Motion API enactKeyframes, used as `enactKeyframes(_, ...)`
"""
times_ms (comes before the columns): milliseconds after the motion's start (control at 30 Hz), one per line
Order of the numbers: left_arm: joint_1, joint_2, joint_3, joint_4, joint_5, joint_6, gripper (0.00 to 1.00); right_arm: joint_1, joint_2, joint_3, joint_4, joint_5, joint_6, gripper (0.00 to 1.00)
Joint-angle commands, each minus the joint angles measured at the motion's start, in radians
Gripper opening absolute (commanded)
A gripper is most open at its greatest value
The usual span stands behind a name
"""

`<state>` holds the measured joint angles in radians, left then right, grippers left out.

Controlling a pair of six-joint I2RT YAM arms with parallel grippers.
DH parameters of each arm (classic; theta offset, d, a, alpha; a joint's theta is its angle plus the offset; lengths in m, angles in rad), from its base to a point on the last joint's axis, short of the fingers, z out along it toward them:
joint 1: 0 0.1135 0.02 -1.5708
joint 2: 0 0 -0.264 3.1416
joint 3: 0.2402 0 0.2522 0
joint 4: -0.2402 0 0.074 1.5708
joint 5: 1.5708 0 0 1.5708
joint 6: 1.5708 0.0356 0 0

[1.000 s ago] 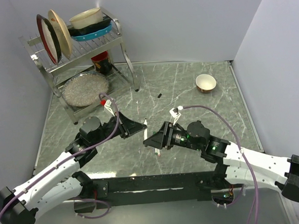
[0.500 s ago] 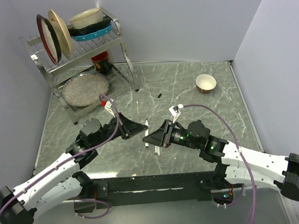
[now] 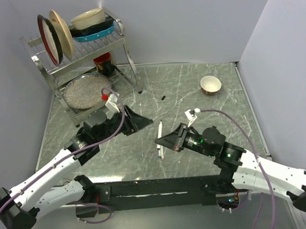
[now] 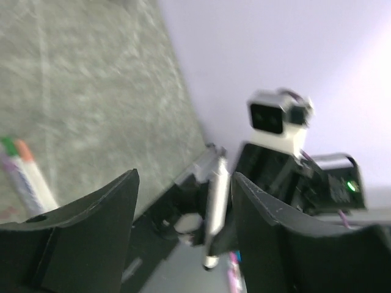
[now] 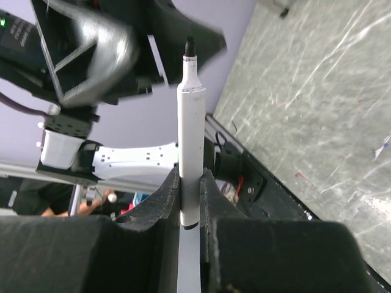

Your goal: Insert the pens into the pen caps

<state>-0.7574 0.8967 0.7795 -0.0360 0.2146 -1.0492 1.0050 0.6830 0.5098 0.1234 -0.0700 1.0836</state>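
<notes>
- We see the right gripper clamped tight on an uncapped pen. The white barrel is pinched low between the jaws, and the bare black nib stands well clear of them.
- The left gripper is spread wide with nothing between its jaws. The held pen and the right gripper sit straight ahead of that gap, near but apart.
- Two capped pens, one green end and one orange, lie together on the table, off to the left of the left jaws. The view is blurry, but we judge those two finished.
- A small dark piece, likely the black cap, lies on the table beyond both sets of jaws and well apart from them. Nobody holds it.
- We judge what's left as picking up that cap with the free left jaws, then pushing it onto the nib.
- For room, there is open marble ahead of both jaws and around the cap.
- The dish rack stands behind and to the left of the left jaws, and its near leg is the closest edge on that side.
- The bowl sits far beyond the right jaws, out of the way.
- The tightest spot is between the two grippers, where the nib is close to the left fingers.
</notes>
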Motion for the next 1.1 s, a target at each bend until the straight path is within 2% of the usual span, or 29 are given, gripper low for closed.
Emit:
enactKeyframes(0, -0.002, 0.115, 0.203, -0.205, -0.162, 0.198, 0.68, -0.003, -0.175, -0.025, -0.161, 0.168, -0.01, 0.0)
enactKeyframes(167, 0.009, 0.388, 0.404, -0.288, -0.246, 0.328, 0.67, -0.002, -0.325, 0.013, -0.347, 0.285, -0.051, 0.0)
enactKeyframes(267, 0.042, 0.559, 0.524, -0.312, -0.247, 0.365, 0.64, -0.002, -0.35, 0.048, -0.396, 0.312, -0.094, 0.0)
enactKeyframes(433, 0.075, 0.832, 0.691, -0.312, -0.267, 0.463, 0.62, -0.003, -0.358, 0.085, -0.439, 0.335, -0.148, 0.0)
enactKeyframes(700, 0.127, 1.243, 1.046, -0.357, -0.258, 0.52, 0.58, -0.002, -0.346, 0.113, -0.464, 0.397, -0.212, 0.0)
enactKeyframes(867, 0.144, 1.407, 1.211, -0.357, -0.224, 0.538, 0.57, -0.002, -0.316, 0.15, -0.47, 0.429, -0.258, 0.0)
enactKeyframes(1067, 0.153, 1.533, 1.299, -0.337, -0.204, 0.543, 0.55, -0.002, -0.318, 0.157, -0.476, 0.457, -0.271, 0.0)
